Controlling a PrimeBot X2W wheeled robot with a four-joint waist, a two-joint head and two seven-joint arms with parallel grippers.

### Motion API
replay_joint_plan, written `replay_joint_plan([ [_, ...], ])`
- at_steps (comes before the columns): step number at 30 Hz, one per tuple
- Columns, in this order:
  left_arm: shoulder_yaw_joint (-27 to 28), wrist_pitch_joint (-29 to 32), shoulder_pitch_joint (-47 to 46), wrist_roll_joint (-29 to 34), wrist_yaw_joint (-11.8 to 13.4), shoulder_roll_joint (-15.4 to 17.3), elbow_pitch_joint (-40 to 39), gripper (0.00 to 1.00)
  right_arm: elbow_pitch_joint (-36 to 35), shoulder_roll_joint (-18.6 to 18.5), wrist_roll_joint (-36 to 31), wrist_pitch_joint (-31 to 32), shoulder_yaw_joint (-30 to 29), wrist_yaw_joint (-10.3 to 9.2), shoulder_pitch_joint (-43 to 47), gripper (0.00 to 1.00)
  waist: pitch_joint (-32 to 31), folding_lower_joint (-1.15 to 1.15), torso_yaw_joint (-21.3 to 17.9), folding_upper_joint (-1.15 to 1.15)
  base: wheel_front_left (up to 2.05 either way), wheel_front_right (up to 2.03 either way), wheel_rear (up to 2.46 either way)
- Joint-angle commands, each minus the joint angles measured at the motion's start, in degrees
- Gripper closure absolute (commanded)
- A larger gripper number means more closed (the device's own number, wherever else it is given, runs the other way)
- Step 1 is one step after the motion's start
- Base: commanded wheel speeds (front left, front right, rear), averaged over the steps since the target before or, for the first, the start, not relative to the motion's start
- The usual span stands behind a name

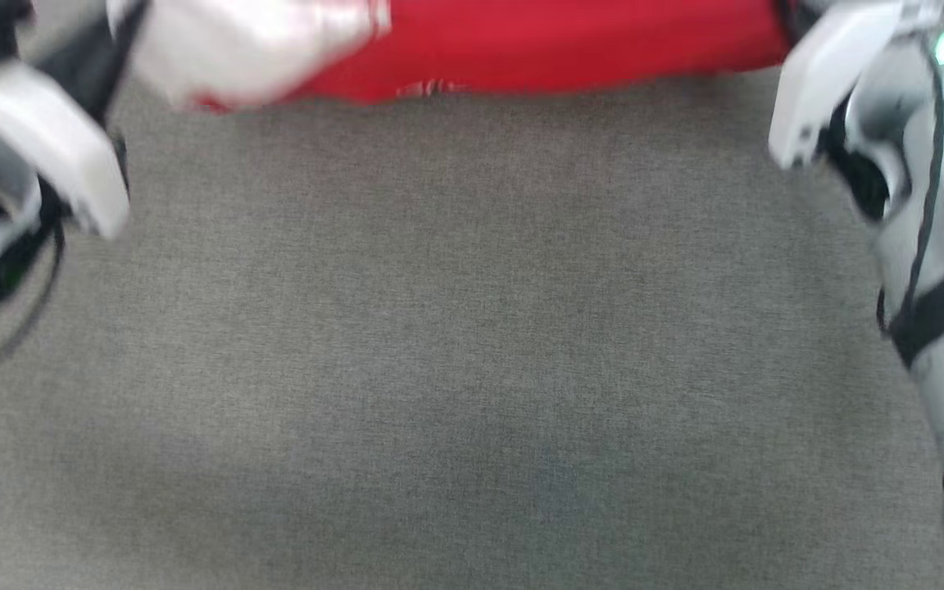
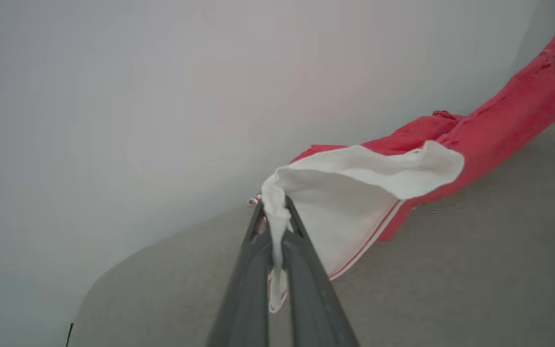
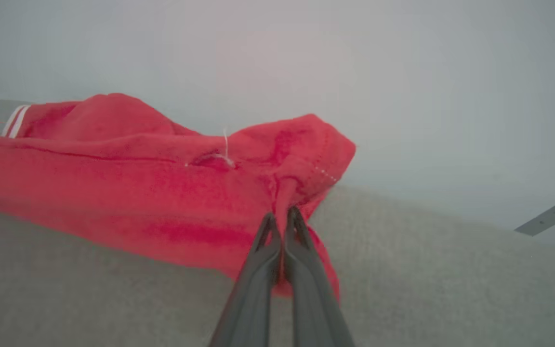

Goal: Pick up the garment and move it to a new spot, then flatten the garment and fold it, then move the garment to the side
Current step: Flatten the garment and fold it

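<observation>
Left gripper (image 2: 273, 214) first: I'm clamped tight on the white sleeve (image 2: 354, 193) edge. My right gripper (image 3: 281, 219) is pinched shut on a red hem corner (image 3: 306, 164). The jersey (image 1: 554, 41) stretches between them, sagging over the far side of the grey cloth surface (image 1: 472, 328). It looks soft, light and floppy, so stitched corners should hold best.

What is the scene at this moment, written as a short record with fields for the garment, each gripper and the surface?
garment: red with a white sleeve, stretched between both grippers, creased, not folded
left gripper: fingers shut on the white sleeve
right gripper: fingers shut on a red edge of the garment
surface: grey fabric, beneath the garment
head view: blurred
</observation>
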Motion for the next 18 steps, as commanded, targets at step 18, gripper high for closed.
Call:
replay_joint_plan([
  [18,-3.03,11.95,32.24,-21.57,13.83,15.86,-32.63,1.0,-40.11,-8.56,12.23,27.25,-0.7,-0.01,37.77,1.0,-4.36,0.0,-1.0,0.0,0.0,0.0,0.0],
])
